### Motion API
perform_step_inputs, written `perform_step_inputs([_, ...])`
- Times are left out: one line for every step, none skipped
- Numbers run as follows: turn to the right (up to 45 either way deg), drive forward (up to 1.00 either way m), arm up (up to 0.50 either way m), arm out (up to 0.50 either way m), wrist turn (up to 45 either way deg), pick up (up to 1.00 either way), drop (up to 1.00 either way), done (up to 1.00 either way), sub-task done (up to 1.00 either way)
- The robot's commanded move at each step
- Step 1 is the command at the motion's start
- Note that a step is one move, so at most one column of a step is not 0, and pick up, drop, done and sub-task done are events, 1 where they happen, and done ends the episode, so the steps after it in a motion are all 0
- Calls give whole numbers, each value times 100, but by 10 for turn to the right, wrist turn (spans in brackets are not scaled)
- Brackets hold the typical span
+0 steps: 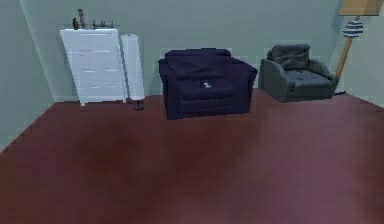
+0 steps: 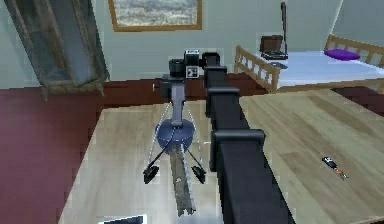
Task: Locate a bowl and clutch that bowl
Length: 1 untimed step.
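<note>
While the arm (image 2: pixel 240 150) is reaching out over the pale wood surface (image 2: pixel 300 130), you are seeing the gripper (image 2: pixel 177 174) hanging left of the arm's far end in the arm side view. A round blue-grey thing (image 2: pixel 175 133), bowl-like in outline, is showing between the two thin fingers (image 2: pixel 152 172), toward the surface's far left corner. Since the wood is lying right behind it, you cannot tell whether the gripper is holding it, and the pictures are showing the fingers set wide apart. A grey strip (image 2: pixel 182 195) is running from the fingertips toward the surface's near edge. A small dark item (image 2: pixel 335 167) is lying near the right edge. Beyond the far edge a wooden bed (image 2: pixel 300 68) is standing with a purple pillow (image 2: pixel 345 55) on it, and a framed picture (image 2: pixel 155 12) is hanging on the wall.

Forward view: a dark blue armchair (image 1: pixel 185 95) is sitting on the red floor (image 1: pixel 190 170) with a small pale item (image 1: pixel 207 85) on its seat. A white dresser (image 1: pixel 92 65) is standing to its left and a grey armchair (image 1: pixel 296 72) to its right.
</note>
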Motion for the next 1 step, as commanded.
perform_step_inputs([0,0,0,0,450,0,0,0,0])
